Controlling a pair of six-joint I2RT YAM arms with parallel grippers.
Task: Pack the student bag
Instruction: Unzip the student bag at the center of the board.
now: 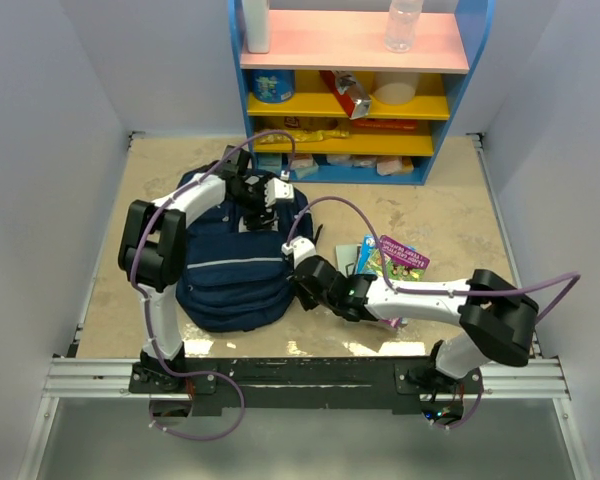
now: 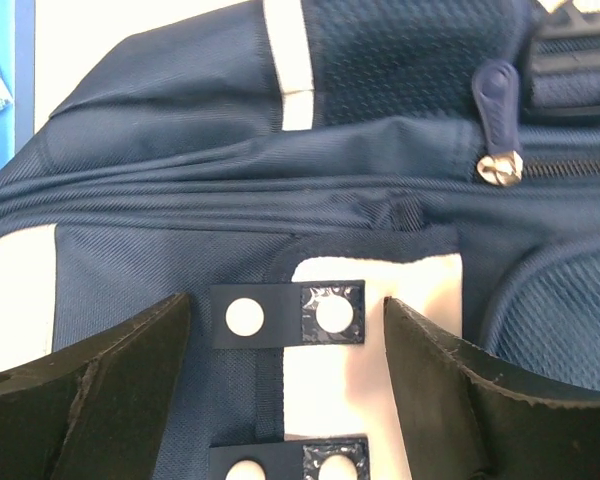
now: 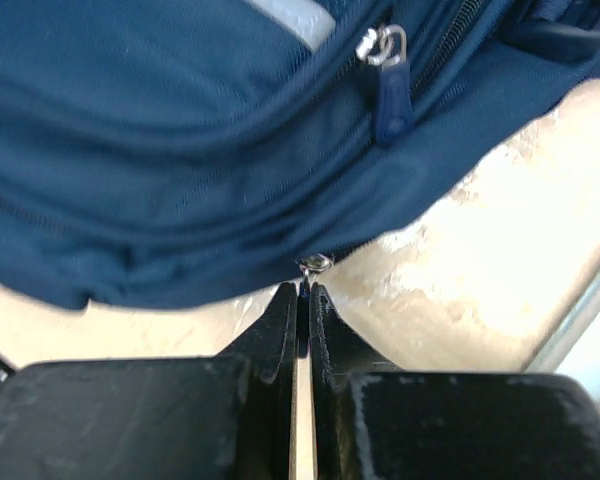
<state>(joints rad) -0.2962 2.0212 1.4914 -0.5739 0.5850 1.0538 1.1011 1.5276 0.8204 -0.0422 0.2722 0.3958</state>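
On the table (image 1: 460, 190), a navy bag (image 1: 230, 280) lies flat, left of centre, with both arms on it.
Left tool (image 2: 287, 305) hovers spread over the bag's top, its fingers either side of a white patch (image 2: 420, 290) with snap tabs (image 2: 245, 318). Right tool (image 3: 302, 300) is pressed together at the bag's right edge, pinching a small zip pull (image 3: 315, 264).

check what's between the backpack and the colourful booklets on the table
Top view: the right arm's wrist and shut right gripper fill that gap, tips at the navy backpack's edge, beside the booklets.
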